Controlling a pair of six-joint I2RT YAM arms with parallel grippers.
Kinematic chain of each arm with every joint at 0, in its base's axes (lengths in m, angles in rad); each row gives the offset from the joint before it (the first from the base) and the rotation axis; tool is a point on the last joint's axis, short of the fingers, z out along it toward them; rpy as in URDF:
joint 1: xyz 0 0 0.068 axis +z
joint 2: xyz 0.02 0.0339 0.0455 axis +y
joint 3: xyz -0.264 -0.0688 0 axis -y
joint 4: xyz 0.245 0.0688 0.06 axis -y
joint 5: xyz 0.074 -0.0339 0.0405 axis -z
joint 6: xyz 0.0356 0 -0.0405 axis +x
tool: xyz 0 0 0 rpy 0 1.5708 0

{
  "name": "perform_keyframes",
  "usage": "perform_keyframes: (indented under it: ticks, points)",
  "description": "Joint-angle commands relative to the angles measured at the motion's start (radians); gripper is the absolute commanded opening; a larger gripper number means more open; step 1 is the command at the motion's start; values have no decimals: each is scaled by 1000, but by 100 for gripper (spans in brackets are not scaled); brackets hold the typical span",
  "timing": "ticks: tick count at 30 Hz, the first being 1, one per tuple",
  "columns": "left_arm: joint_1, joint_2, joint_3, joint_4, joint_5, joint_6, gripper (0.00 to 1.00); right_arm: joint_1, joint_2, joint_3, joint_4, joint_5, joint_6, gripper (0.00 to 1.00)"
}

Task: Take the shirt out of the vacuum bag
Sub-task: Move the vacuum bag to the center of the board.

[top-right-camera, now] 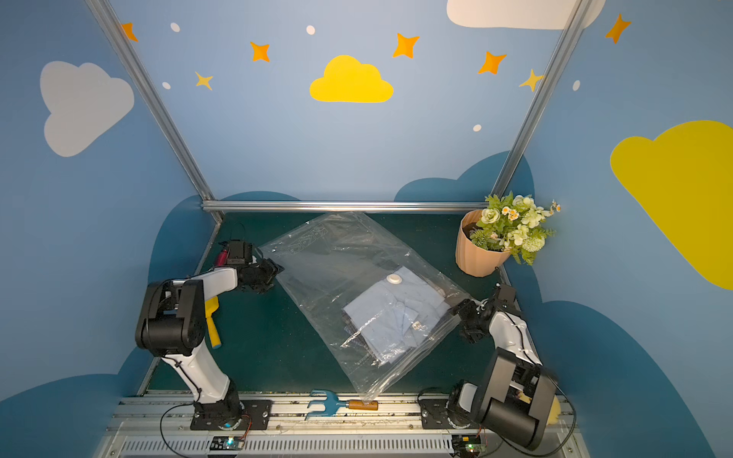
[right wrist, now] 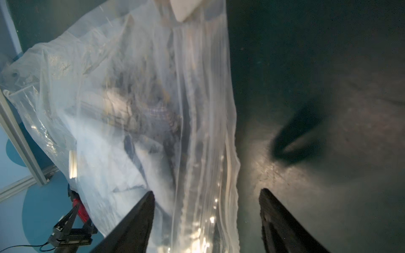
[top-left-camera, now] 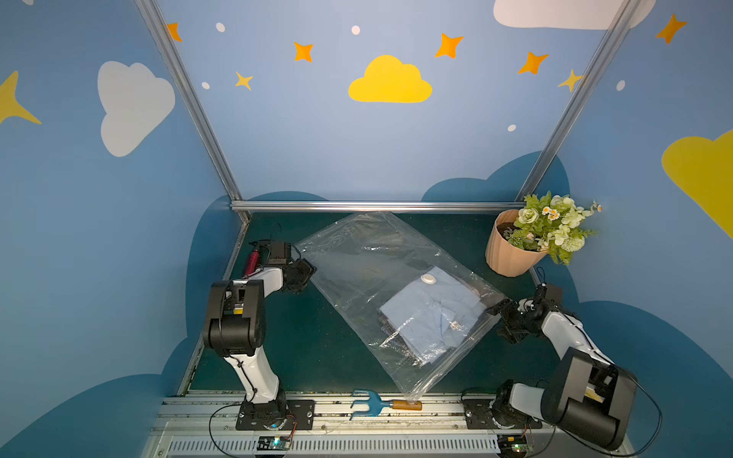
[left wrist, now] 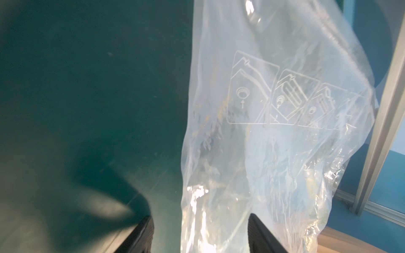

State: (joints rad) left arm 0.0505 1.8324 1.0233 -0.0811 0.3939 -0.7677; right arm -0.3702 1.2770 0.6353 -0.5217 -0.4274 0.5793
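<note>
left gripper (top-left-camera: pixel 307 271): jaws apart, far-left corner of bag (top-left-camera: pixel 357 269) between them | right gripper (top-left-camera: pixel 495 311): jaws apart too, round the bag's right edge | shirt (top-left-camera: pixel 420 313): yep, inside the bag

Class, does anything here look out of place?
The blue garden fork with a wooden handle lies on the front metal rail, off the green mat; a corner of the clear plastic vacuum bag just reaches its handle.

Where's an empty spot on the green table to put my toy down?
Biggest bare patch: front left, between the left arm and the vacuum bag. A smaller one lies front right, between bag and right arm. The middle and the flower pot corner are crowded.
</note>
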Motion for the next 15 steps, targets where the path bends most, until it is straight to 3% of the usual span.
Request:
perform_keyframes:
  ticks: [1,5,10,15]
  points:
    - [-6,38,42,31,26,-2,65,25,39,-3,63,7,9,67]
    - [-6,85,53,37,16,-1,58,72,106,10,95,18,25,56]
    - [-5,103,68,49,8,-3,34,146,174,32,130,32,60,44]
    - [0,109,152,10,-4,27,6,238,239,32,225,48,161,40]
